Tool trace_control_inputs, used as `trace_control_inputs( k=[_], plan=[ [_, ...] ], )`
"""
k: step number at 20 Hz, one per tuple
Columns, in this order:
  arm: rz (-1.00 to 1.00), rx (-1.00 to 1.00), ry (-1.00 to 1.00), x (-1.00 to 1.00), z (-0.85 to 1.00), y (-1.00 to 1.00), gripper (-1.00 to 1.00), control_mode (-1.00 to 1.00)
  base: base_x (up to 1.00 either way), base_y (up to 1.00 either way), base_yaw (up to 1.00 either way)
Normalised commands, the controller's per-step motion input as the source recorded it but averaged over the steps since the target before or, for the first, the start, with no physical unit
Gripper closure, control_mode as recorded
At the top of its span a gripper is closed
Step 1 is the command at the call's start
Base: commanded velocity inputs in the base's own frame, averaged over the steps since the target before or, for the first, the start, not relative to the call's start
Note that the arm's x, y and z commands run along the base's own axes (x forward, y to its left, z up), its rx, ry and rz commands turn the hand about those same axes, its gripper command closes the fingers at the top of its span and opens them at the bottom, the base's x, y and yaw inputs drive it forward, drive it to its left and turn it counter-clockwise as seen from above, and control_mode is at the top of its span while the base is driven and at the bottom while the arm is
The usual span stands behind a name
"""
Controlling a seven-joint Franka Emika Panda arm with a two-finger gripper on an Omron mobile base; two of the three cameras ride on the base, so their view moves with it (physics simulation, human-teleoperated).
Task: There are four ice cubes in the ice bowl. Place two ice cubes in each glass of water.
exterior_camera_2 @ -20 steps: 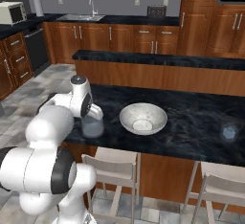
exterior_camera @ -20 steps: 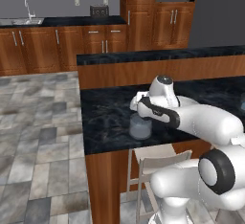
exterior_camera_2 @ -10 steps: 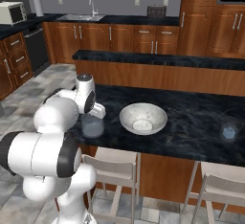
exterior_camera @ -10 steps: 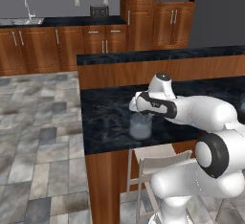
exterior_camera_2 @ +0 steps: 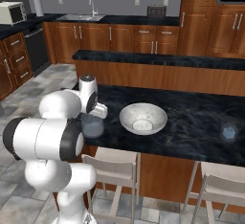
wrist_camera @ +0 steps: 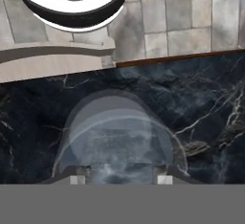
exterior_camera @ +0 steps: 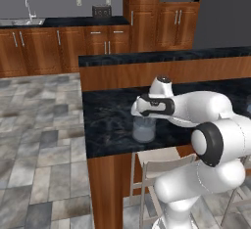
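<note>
One glass of water (exterior_camera: 144,129) stands near the counter's front edge, and my gripper (exterior_camera: 141,114) hangs just above its rim. In the hand view I look straight down into this glass of water (wrist_camera: 117,132). My gripper (wrist_camera: 121,179) is empty, and the glass below shows through the gap between the fingertips (wrist_camera: 79,179). From the right base view the gripper (exterior_camera_2: 98,114) sits over the same glass of water (exterior_camera_2: 92,125). The ice bowl (exterior_camera_2: 142,117) is beside it on the right. A second glass of water (exterior_camera_2: 229,132) stands at the far right.
A raised counter ledge (exterior_camera_2: 158,60) runs along the back of the dark marble worktop (exterior_camera_2: 191,117). Stools (exterior_camera_2: 112,168) stand under the front edge. Tiled floor (exterior_camera: 39,140) lies to the left of the island.
The hand has shifted a little and now sits more squarely over the near glass. The jaws have kept the same width. The glasses and the bowl have not moved.
</note>
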Motion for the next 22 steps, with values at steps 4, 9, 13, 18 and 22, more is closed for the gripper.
trace_control_inputs(
  k=[4, 9, 13, 18, 22],
  plan=[
    [0.04, -0.03, 0.01, 0.03, -0.27, 0.00, 1.00, -1.00, 0.00, 0.00, 0.00],
    [0.04, -0.01, 0.00, 0.02, -0.17, 0.00, 1.00, -1.00, 0.00, 0.00, 0.00],
    [0.03, 0.00, 0.00, 0.05, -0.01, 0.00, 1.00, -1.00, 0.00, 0.00, 0.00],
    [0.02, 0.00, 0.00, 0.10, 0.00, 0.00, -1.00, -1.00, 0.00, 0.00, 0.00],
    [0.01, 0.00, 0.00, 0.20, 0.00, -0.04, -1.00, -1.00, 0.00, 0.00, 0.00]
  ],
)
